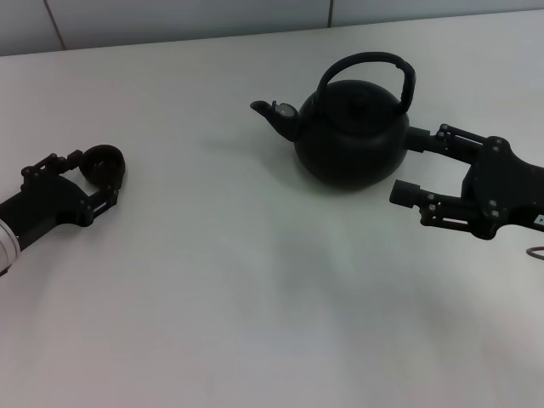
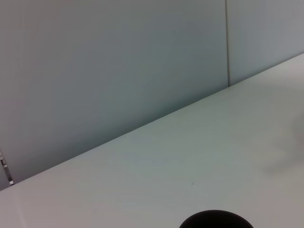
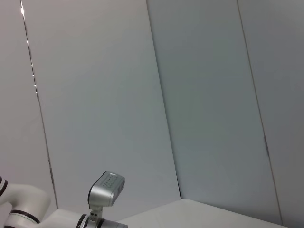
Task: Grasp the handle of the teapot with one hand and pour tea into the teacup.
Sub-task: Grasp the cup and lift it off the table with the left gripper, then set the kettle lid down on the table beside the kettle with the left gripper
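The matte-black teapot (image 1: pixel 353 136) stands upright right of centre in the head view, its spout (image 1: pixel 274 113) pointing left and its arched handle (image 1: pixel 374 68) standing free above it. My right gripper (image 1: pixel 410 166) is open, higher than the pot's right flank; one finger hovers clear of the pot's side and the other lies in front of it, and neither is on the handle. At the far left my left gripper (image 1: pixel 93 178) is closing on the small dark teacup (image 1: pixel 105 164). The teacup's rim (image 2: pixel 216 220) shows in the left wrist view. No tea is visible.
The white table (image 1: pixel 255 280) runs to a grey panelled wall (image 1: pixel 170 21) at the back. A thin dark ring (image 1: pixel 535 252) lies at the right edge. The right wrist view shows wall panels and a silver-white arm segment (image 3: pixel 105 190).
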Available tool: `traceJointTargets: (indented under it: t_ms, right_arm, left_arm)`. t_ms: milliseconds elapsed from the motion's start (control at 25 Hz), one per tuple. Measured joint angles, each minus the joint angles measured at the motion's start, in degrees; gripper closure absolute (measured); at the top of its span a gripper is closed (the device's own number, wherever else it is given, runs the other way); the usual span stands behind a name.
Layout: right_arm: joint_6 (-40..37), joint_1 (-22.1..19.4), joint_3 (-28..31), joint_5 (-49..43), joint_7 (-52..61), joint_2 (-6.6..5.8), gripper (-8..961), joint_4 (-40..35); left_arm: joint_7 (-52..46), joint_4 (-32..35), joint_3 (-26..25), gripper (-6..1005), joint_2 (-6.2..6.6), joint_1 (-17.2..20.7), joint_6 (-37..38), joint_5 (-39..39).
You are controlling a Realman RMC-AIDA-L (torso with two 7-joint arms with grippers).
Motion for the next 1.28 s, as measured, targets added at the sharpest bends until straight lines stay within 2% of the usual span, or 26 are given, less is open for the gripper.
traceJointTargets:
  t_ms: [200,440,640,720,920,1040,1120,1160,1280]
  right_arm:
    - [0.0,-0.03,0.0,0.0,0.0,0.0,162,0.06]
    - [0.05,-0.12,0.0,0.0,-0.07,0.0,162,0.1]
    - [0.09,-0.35,0.0,0.0,-0.63,0.0,162,0.72]
    - [0.09,-0.39,0.0,0.0,-1.59,-0.05,163,1.78]
    - [0.1,-0.73,0.0,0.0,-2.79,-0.15,163,3.09]
    - [0.09,-1.01,-0.04,0.0,-2.99,-0.16,164,3.26]
    - [0.01,-1.18,-0.07,0.0,-2.99,-0.17,164,3.43]
    - [-0.03,-1.31,-0.09,0.0,-3.02,-0.18,164,3.61]
    - [-0.04,-1.5,-0.07,-0.08,-3.74,-0.18,164,4.32]
  left_arm:
    - [-0.12,0.17,0.32,322,0.0,0.13,0.78,0.01]
    - [-0.69,0.62,4.62,321,0.01,0.28,2.14,-0.05]
    - [-0.87,0.74,6.09,321,-0.1,0.39,5.41,-0.28]
    - [-1.78,0.78,6.37,321,-0.13,0.43,10.87,-0.2]
    - [-2.07,0.82,6.63,321,-0.12,0.5,14.03,-0.06]
    - [-2.11,0.81,9.91,320,-0.14,0.54,18.12,-0.02]
    - [-2.11,0.81,9.91,320,-0.14,0.54,18.12,-0.02]
    - [-2.11,0.84,12.14,320,-0.23,0.53,18.93,-0.02]
    - [-2.11,0.84,13.51,320,-0.26,0.54,19.37,-0.09]
